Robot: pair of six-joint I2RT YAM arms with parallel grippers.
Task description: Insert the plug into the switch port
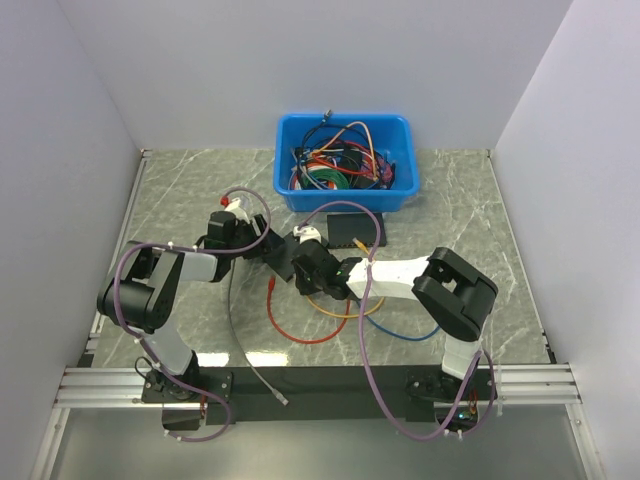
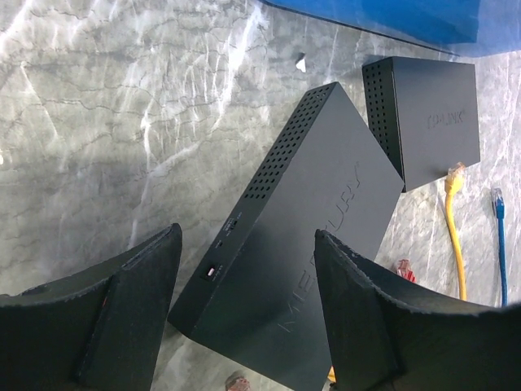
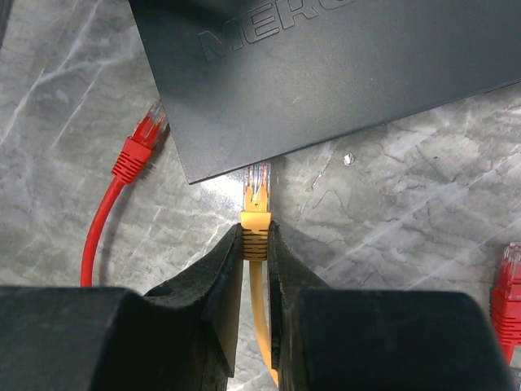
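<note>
The black switch (image 2: pixel 317 204), marked MERCURY, lies flat on the table between my left gripper's (image 2: pixel 244 277) open jaws. My left gripper's fingers (image 2: pixel 122 309) stand on either side of the switch's near corner. Its ports are not visible. My right gripper (image 3: pixel 256 236) is shut on a yellow cable's plug (image 3: pixel 257 191), whose clear tip is at the switch's near edge (image 3: pixel 244 155). The blue cable's clear plug (image 2: pixel 497 197) lies free on the table beside a second black box (image 2: pixel 431 114). The blue cable (image 1: pixel 410 333) runs under my right arm.
A blue bin (image 1: pixel 345 160) of tangled cables stands at the back. Another yellow plug (image 2: pixel 454 175) lies by the second box. Red plugs (image 3: pixel 142 134) (image 3: pixel 509 285) lie on either side of my right gripper. A grey cable (image 1: pixel 240 340) trails to the front edge.
</note>
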